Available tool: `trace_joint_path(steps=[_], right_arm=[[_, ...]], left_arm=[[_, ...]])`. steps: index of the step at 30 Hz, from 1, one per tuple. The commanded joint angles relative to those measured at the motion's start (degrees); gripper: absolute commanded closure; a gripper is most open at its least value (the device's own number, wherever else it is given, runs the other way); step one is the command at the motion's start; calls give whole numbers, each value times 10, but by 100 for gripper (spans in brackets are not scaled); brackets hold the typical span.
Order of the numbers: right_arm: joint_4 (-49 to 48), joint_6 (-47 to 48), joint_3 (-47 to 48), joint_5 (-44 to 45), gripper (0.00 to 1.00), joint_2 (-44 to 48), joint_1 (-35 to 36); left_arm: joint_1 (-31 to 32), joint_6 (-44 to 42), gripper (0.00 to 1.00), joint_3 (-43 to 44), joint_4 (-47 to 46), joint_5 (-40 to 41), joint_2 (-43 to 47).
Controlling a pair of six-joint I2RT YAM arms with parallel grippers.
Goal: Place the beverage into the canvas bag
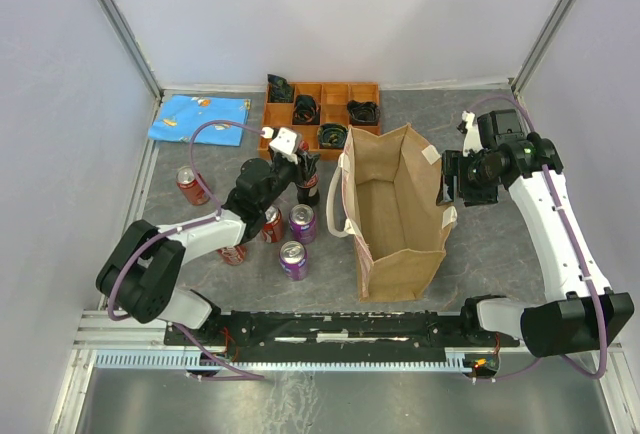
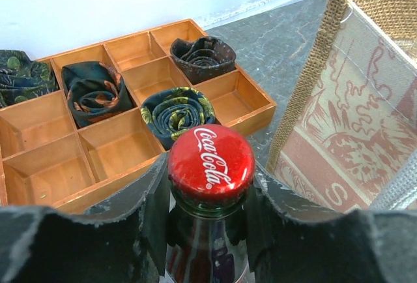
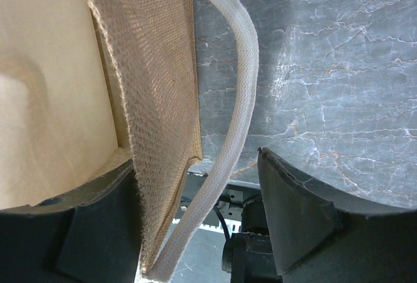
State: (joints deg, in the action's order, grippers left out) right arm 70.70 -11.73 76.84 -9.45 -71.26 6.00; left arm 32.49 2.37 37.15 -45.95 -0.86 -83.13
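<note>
The beverage is a glass Coca-Cola bottle (image 1: 309, 184) with a red cap (image 2: 210, 163), standing upright just left of the canvas bag (image 1: 400, 269). My left gripper (image 1: 300, 162) is shut on the bottle's neck right under the cap, one finger on each side (image 2: 208, 188). The tan bag stands open, its red-printed side (image 2: 352, 133) close to the right of the bottle. My right gripper (image 1: 447, 189) stands open astride the bag's right wall (image 3: 156, 68) and its whitish handle (image 3: 241, 87). The wall lies against the left finger, and a gap is left to the right finger (image 3: 195, 162).
An orange compartment tray (image 1: 322, 85) with rolled ties sits behind the bottle. Several red and purple cans stand left of the bag, among them a purple can (image 1: 302, 222), another purple can (image 1: 293, 259) and a red can (image 1: 188, 184). A blue cloth (image 1: 200, 117) lies at the back left.
</note>
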Motion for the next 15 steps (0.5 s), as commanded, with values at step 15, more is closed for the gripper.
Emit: trace_joint_path(steps=[15], right_arm=[[-25, 1, -10, -11, 28, -1, 2]], left_arm=[[-11, 2, 97, 145, 116, 5, 80]])
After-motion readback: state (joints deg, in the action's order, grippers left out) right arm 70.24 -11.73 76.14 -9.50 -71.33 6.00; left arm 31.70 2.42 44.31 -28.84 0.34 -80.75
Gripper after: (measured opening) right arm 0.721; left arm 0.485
